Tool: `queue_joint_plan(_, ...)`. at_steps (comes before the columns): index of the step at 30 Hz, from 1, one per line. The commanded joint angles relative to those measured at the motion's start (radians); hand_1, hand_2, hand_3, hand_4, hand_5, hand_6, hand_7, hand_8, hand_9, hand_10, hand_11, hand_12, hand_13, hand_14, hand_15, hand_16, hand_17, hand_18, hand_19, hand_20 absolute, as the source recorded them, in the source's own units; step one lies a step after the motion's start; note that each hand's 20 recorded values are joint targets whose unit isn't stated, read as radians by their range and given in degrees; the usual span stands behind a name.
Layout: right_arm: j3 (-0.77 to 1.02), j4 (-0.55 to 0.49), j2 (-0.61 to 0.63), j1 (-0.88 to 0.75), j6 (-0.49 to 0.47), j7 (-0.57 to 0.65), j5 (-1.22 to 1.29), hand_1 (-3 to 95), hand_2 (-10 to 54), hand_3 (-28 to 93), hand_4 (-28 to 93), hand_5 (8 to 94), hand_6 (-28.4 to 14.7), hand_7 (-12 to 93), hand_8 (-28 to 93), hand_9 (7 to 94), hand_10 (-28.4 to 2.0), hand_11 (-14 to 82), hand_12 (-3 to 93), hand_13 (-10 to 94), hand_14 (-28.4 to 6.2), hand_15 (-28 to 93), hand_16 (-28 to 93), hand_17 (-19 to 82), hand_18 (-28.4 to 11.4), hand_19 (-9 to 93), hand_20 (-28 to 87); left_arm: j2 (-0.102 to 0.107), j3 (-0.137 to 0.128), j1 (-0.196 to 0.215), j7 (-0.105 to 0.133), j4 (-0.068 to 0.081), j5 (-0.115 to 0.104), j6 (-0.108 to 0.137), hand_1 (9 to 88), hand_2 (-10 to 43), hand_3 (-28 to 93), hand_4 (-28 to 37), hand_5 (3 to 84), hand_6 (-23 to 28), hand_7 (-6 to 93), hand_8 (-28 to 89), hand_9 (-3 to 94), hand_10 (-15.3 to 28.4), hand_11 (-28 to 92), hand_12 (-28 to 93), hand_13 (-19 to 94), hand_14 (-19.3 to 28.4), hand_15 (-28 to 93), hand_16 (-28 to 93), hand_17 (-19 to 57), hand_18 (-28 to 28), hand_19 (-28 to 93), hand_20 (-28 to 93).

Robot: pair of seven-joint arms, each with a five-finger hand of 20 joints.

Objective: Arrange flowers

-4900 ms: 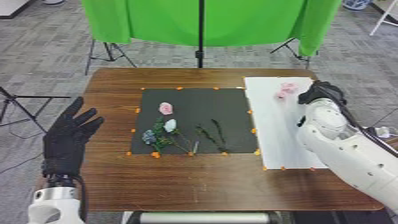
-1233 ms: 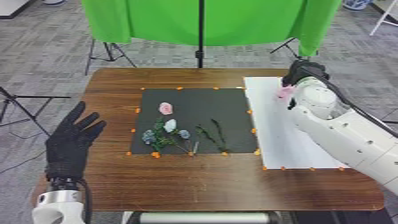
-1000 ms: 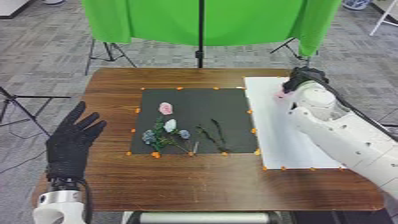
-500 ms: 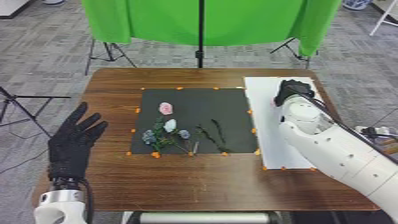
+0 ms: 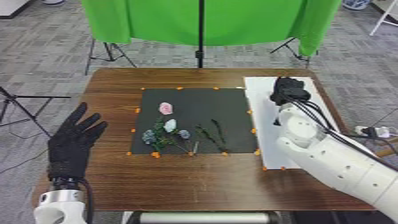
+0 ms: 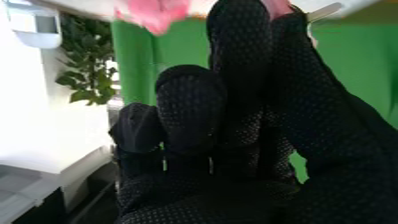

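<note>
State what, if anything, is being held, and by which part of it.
The right robot hand appears to pinch a pink flower by its petals; the left robot hand holds nothing.

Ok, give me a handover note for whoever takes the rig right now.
Left hand: open, left of the dark mat.
Right hand: over the white sheet, at pink petals; grip unclear.
Done: pink flower, white flower, bluish flowers and greenery lie on the mat.
To do: probably bring the pink petals' bloom across; final layout unknown.
</note>
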Motion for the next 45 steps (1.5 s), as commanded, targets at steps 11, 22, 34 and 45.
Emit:
queue_joint_plan(11,0.063,-0.201,-0.148,-0.079,-0.149,-0.339,-0.163,52.4,-9.5,72,-28,87.7,3.8,16,1,92.1,-5.6,20.3,35.0,72,-5.5,76,20,29,-18.4,93,59,-0.001,0.005,0.003,-0.008,0.005,0.001,0.0,21.0,6.7,79,-28.3,32.9,5.8,15.3,-11,32.6,17.9,27,11,24,24.5,54,-8,-9.2,25.5,53,23)
queue_joint_plan(22,0.078,-0.215,-0.149,-0.137,-0.22,-0.409,-0.234,52.1,-9.5,72,-28,87.0,4.1,17,1,90.5,-5.7,20.0,35.8,69,-6.1,77,19,27,-18.4,93,57,-0.003,0.005,0.005,-0.007,0.007,0.001,-0.001,21.1,6.7,79,-28.3,33.0,5.9,15.2,-11,32.6,17.9,27,11,24,24.5,54,-8,-9.2,25.4,53,23)
queue_joint_plan(34,0.076,-0.225,-0.145,-0.153,-0.237,-0.448,-0.333,48.0,-9.5,71,-28,78.5,4.7,17,-3,83.7,-6.7,20.6,32.6,64,-7.3,77,17,24,-18.3,93,56,0.001,0.005,0.008,-0.003,0.007,-0.001,-0.001,21.2,6.7,79,-28.3,33.0,6.0,15.3,-11,32.6,17.8,27,11,24,24.6,54,-8,-9.2,25.4,53,23)
queue_joint_plan(45,0.125,-0.248,-0.151,-0.188,-0.298,-0.469,-0.345,39.6,-9.5,78,-28,70.5,4.7,18,-11,76.5,-8.5,32.4,22.8,61,-8.3,79,15,21,-18.3,93,56,0.002,0.006,0.007,0.0,0.008,-0.003,0.002,21.3,6.5,79,-28.3,33.1,6.0,15.3,-11,32.7,17.8,27,11,24,24.5,54,-8,-9.1,25.4,53,22)
